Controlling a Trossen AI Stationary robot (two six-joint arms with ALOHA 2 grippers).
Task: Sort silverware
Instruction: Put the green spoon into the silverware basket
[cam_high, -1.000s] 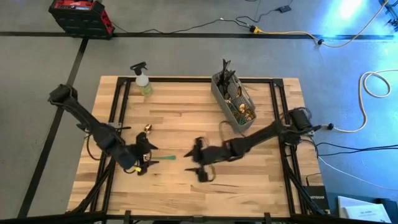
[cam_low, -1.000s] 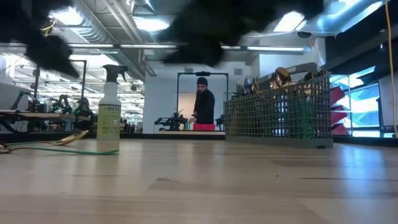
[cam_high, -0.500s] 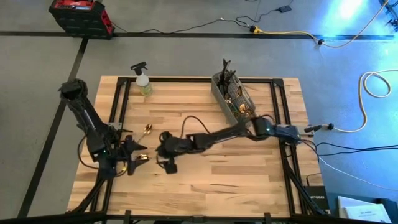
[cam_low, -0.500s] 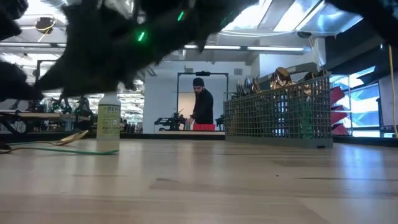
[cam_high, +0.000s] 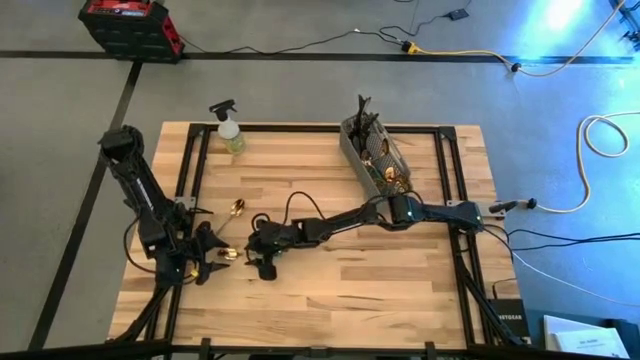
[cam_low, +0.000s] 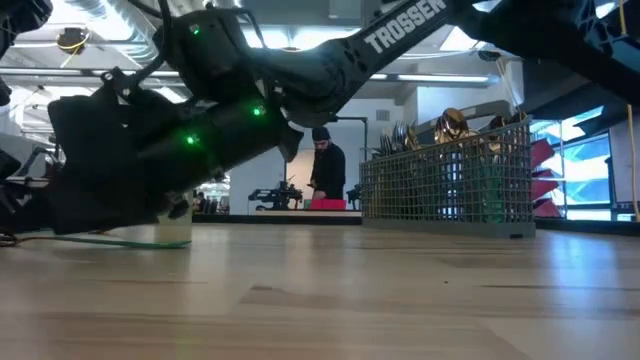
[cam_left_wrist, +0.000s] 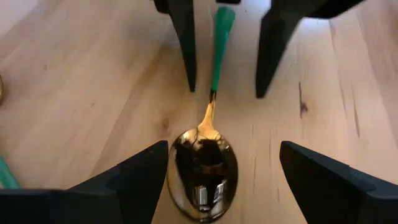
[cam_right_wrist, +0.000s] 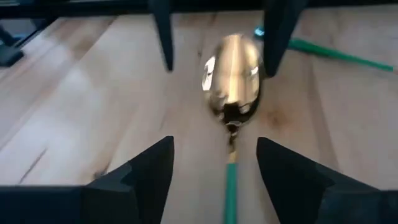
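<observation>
A spoon with a gold bowl (cam_left_wrist: 202, 171) and a green handle (cam_left_wrist: 219, 43) lies flat on the table's left half, between my two grippers, which face each other. My left gripper (cam_left_wrist: 224, 149) (cam_high: 210, 256) is open, a fingertip on each side of the bowl. My right gripper (cam_right_wrist: 214, 142) (cam_high: 260, 252) reaches in low from the right and is open, its fingers on either side of the handle (cam_right_wrist: 231, 193) without touching it. A second gold spoon (cam_high: 237, 208) lies farther back. Another green handle (cam_right_wrist: 329, 53) lies beyond the bowl.
The grey mesh caddy (cam_high: 375, 160) (cam_low: 445, 180), full of silverware, stands at the back right. A spray bottle (cam_high: 228, 128) stands at the back left. A person (cam_low: 325, 165) stands in the room behind the table.
My right gripper has swept toward the table's left edge and sunk low over the spoon's green handle. My left gripper has drawn back toward the left edge and sunk, so that its fingers now flank the bowl. The spoon has stayed on the table.
</observation>
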